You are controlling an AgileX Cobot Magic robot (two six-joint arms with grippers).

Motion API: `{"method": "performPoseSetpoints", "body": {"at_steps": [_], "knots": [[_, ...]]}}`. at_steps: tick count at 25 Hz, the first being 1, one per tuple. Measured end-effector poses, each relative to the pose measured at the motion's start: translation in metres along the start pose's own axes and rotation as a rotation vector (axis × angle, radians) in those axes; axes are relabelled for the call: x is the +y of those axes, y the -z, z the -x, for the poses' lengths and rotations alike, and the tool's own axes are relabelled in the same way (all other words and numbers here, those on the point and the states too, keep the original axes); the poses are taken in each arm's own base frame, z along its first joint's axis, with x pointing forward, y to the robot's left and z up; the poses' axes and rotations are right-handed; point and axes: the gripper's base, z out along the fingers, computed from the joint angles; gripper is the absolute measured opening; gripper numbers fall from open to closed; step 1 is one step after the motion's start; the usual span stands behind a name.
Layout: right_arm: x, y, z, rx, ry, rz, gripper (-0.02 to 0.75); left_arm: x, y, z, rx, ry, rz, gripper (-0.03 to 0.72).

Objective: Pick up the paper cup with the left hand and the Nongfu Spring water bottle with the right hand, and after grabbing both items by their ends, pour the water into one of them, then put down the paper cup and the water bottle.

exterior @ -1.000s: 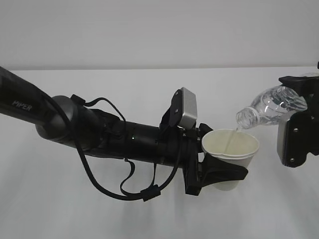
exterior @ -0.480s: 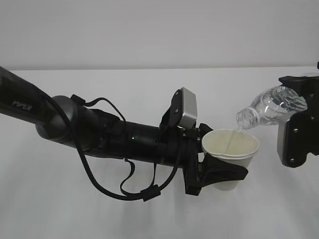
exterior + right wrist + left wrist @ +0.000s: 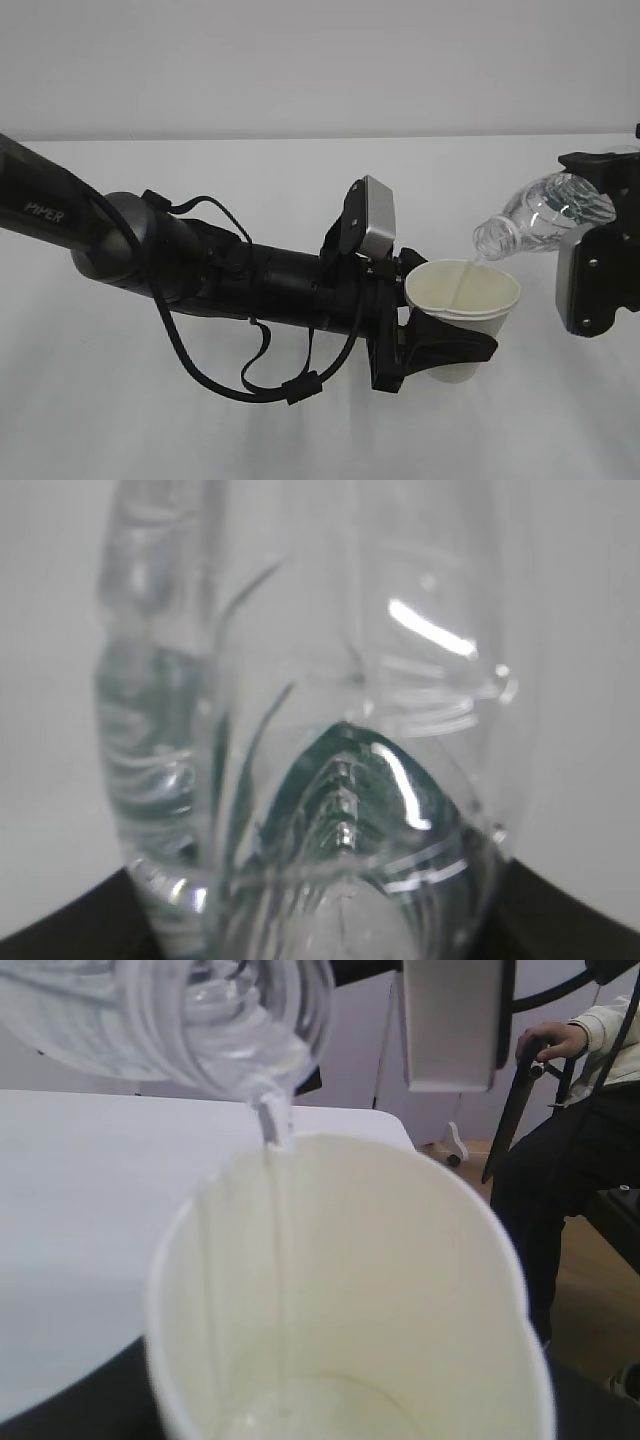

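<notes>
While both things are off the white desk [image 3: 300, 420] and held in the air, the pouring step is under way, so the picking-up is done and only the rest of the pour and the setting-down remain, as I judge it.

Largest in view, the left arm [image 3: 200, 270] reaches in low from the left, and its pincer [image 3: 440, 358] clasps the paper cup [image 3: 465, 300] around the lower body, holding it nearly upright with the mouth tipped slightly toward the camera. Just above and to the right of that pincer, the water bottle [image 3: 545, 212] lies tilted, neck down and to the left, its mouth just over the cup's far rim. The right pincer [image 3: 600, 215] grips the bottle at its base end; its jaws stand fairly wide around that body.

A thin stream of water [image 3: 272, 1135] drops from the bottle's mouth inside the cup rim, and a shallow pool lies at the cup's bottom. Some water seems left in the bottle, though how much I cannot tell.
</notes>
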Motion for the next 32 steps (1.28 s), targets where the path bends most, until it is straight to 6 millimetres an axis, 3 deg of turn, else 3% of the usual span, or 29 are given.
{"method": "performPoseSetpoints", "body": {"at_steps": [32], "knots": [[-0.0006, 0.0000, 0.0002, -0.002, 0.015, -0.006, 0.414, 0.0000, 0.0000, 0.0000, 0.000, 0.000, 0.000, 0.435]]}}
